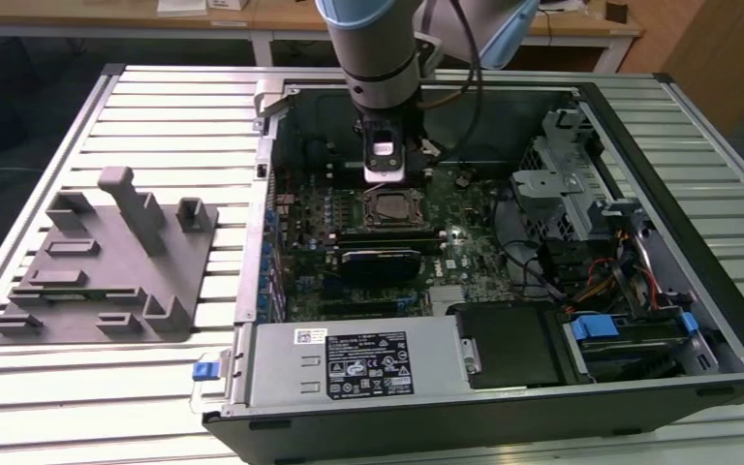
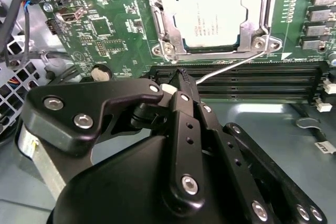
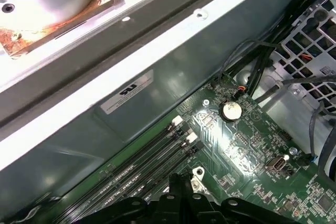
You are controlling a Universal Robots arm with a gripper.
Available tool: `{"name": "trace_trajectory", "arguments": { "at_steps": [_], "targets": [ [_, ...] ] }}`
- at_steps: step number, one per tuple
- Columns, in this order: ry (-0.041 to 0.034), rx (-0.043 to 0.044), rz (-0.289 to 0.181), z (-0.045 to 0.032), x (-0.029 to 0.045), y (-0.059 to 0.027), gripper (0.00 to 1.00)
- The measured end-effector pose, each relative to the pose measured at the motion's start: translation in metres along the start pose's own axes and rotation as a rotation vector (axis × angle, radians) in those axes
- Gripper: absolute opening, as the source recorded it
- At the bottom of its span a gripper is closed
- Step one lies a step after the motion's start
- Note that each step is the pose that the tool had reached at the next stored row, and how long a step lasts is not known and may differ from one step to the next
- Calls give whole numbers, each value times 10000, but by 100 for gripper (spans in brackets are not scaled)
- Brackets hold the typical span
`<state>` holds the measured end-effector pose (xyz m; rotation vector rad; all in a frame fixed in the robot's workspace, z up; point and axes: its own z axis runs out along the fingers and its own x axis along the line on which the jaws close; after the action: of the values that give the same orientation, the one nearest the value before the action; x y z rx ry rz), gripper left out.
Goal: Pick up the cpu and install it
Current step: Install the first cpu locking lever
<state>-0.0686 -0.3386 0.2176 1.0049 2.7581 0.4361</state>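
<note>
Arm pose: the arm [image 1: 379, 58] descends near-vertically into the open computer case [image 1: 682, 184], wrist pointing down at a tilt. The gripper [image 1: 387, 167] hangs just beside the socket frame [image 2: 160, 19], on the side facing the case's rear wall, close above the board and touching nothing visible.

End effector: in both wrist views the two black fingers [image 2: 185, 95] meet at their tips with nothing between them. The gripper is closed and empty.

Task item: the cpu [image 2: 210, 17] lies flat inside the socket frame, silvery top upward, apart from the fingertips. In the exterior view it shows as a dark grey square [image 1: 391, 206] within the frame.

A thin retention lever [image 2: 231, 66] angles away from a corner of the socket frame, across the memory slots [image 2: 252, 80], its free end near the fingertips.

Limits of view: one edge of the cpu is cut off in the second wrist view. Whether the frame is clamped down on it cannot be determined. The gripper's own body hides the board beyond the memory slots.
</note>
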Motion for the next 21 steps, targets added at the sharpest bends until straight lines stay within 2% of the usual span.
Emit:
{"name": "trace_trajectory", "arguments": {
  "at_steps": [11,21],
  "targets": [
    [-1,0,10,-4,87,-30,11],
    [-23,-5,19,72,107,-50,11]
  ]
}}
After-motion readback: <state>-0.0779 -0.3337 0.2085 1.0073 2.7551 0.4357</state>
